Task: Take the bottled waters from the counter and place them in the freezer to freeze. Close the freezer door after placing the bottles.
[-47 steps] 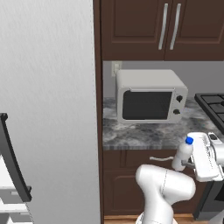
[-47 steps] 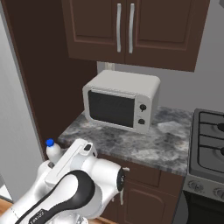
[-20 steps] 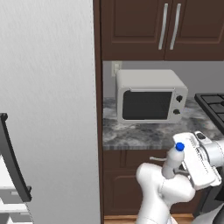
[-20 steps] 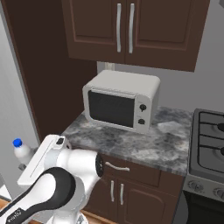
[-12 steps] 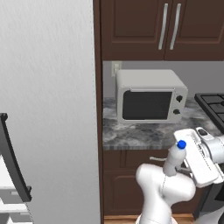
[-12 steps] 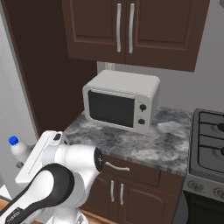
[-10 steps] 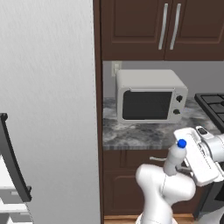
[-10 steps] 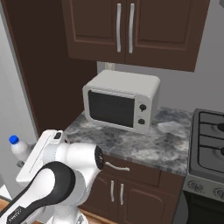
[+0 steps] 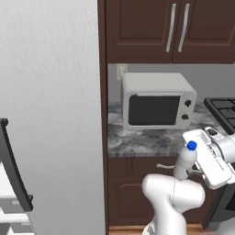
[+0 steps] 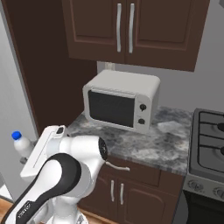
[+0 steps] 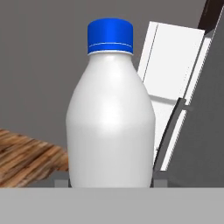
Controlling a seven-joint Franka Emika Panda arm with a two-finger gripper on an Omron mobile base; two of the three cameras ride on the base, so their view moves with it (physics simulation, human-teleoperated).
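A bottled water (image 11: 110,113) with a blue cap and a pale body stands upright in my gripper (image 11: 110,181), which is shut on its base, one dark fingertip (image 11: 61,180) on each side. In the left base view the bottle (image 9: 185,160) hangs in front of the counter (image 9: 142,141), below its edge. In the right base view it (image 10: 22,145) sits left of my arm. The freezer door (image 11: 173,74) stands open, white lining toward the hand, and the closed refrigerator door's dark handle (image 9: 13,174) shows at the lower left. Part of the freezer's inside is in view.
A white microwave (image 9: 157,102) sits on the counter under dark brown cupboards (image 9: 170,27). A gas stove (image 10: 210,140) adjoins the counter on the right. The refrigerator's tall grey wall (image 9: 50,105) lies to the left. Wooden floor (image 11: 30,157) lies below.
The arm has carried the bottle left, away from the counter's front, and in the last second it has risen slightly. The grip stays shut.
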